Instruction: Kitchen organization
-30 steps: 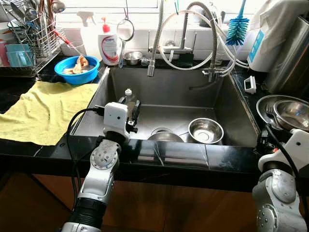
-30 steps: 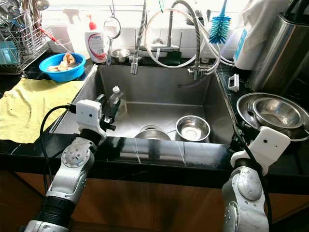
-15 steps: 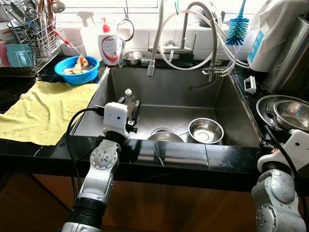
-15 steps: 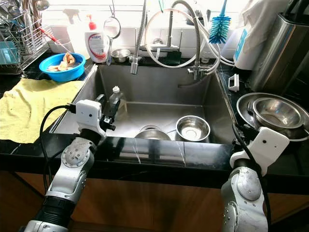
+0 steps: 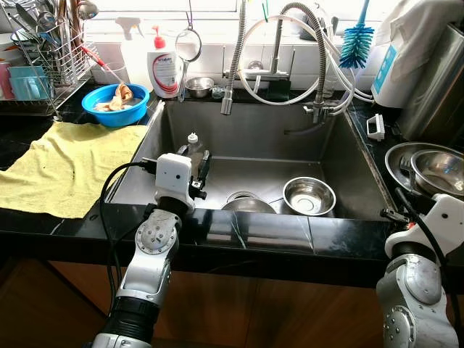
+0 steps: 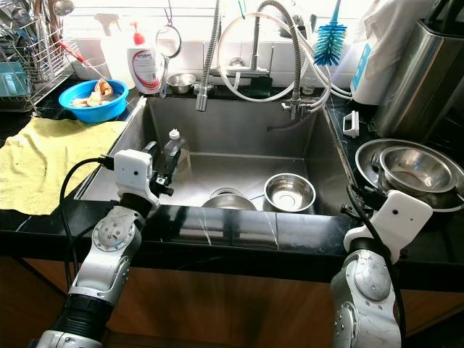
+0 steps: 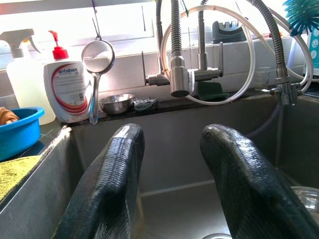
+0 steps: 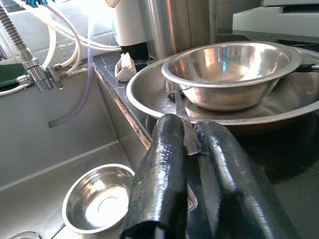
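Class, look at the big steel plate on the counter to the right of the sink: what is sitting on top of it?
A steel bowl sits on the big steel plate, and a utensil handle lies over its rim. The bowl covers the plate's middle, so anything under it stays hidden.

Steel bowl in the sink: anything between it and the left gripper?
Yes, a round steel piece. The left gripper, jaws open, hangs over the sink's left side; the steel bowl sits right of it on the sink floor. A small bottle stands by the gripper, off that line.
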